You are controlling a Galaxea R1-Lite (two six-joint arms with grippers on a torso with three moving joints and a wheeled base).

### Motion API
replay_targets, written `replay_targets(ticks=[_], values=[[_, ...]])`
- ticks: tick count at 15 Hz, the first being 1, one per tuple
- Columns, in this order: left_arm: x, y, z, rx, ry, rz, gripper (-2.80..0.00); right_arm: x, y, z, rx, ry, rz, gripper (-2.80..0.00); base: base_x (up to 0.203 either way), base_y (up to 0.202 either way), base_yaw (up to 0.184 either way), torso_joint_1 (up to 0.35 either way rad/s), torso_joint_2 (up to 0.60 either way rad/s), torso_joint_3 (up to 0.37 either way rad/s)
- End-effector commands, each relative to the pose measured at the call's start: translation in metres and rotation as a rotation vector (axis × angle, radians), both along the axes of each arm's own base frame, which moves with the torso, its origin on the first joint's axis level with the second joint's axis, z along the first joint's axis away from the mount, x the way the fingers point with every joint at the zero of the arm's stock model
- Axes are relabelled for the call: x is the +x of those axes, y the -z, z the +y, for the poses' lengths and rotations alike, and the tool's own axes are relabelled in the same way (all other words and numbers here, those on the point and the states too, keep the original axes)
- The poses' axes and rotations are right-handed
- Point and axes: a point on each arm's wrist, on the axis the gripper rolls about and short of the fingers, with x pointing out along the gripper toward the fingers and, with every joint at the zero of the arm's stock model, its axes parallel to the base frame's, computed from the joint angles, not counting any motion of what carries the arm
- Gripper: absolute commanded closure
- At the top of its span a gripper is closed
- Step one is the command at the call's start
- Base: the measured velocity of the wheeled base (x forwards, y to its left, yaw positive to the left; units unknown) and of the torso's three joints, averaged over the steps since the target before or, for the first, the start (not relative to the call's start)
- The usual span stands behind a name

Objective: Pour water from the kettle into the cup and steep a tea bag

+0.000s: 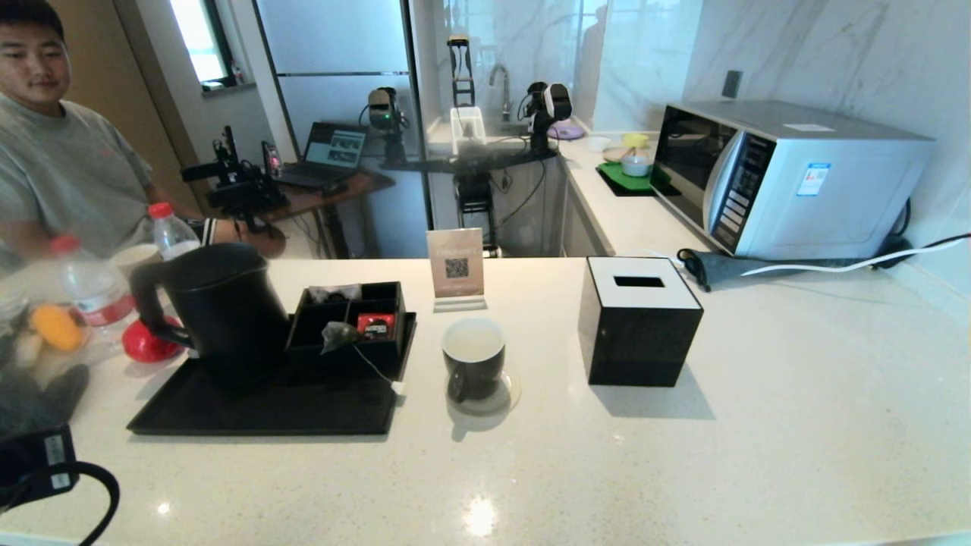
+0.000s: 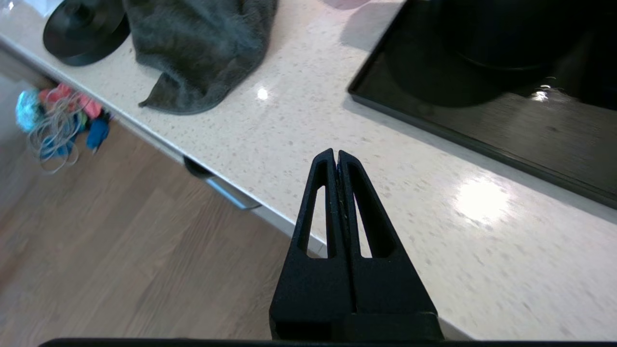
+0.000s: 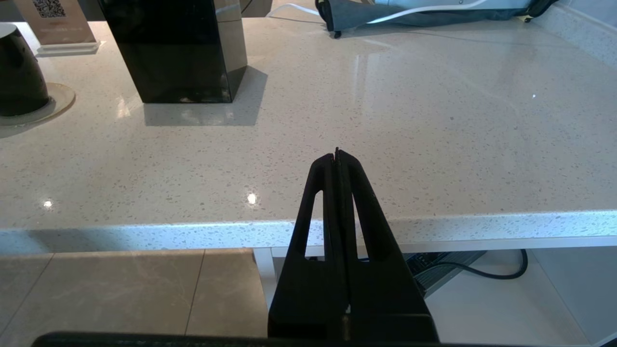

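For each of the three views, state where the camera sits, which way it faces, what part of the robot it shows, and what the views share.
Head view: high on the robot, looking forward and down over the counter at the kettle, tea bag and cup; only dark gear at the lower left edge shows.
Left wrist view: behind the shut left end effector, facing the counter edge, grey cloth and black tray.
Right wrist view: behind the shut right end effector, facing the open counter top and its front edge.
Shared: cup and box appear in head and right wrist views; the tray in head and left wrist views.
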Motion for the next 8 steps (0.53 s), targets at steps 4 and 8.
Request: replay_targets(ticks=[4,8], values=[[0.053,0.025,0.051,0.026,-0.122,-0.004,0.00,0.000,0.000,0.000,0.000,0.000,0.001,0.00,0.000,0.000,0.000,0.000,0.00,0.000],[0.064,0.025,0.093,0.057,0.014,-0.082,0.00,0.000,0.000,0.000,0.000,0.000,0.001,0.00,0.000,0.000,0.000,0.000,0.00,0.000]])
